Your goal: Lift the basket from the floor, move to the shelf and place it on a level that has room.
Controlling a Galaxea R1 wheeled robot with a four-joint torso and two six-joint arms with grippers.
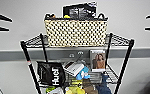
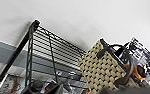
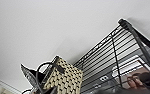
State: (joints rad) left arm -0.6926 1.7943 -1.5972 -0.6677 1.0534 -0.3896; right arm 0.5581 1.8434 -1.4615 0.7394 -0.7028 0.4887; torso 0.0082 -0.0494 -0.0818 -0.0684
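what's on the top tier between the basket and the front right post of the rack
Nothing. In the head view, bare wire grid of the top tier runs from the basket to the front right post. The right wrist view shows that open grid too.

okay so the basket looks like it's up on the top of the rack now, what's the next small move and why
Probably back both arms gently away from the shelf. In the head view the basket sits level on the top wire level, between the posts. Neither wrist view shows clearly whether a gripper is on it, so check the handles are free first.
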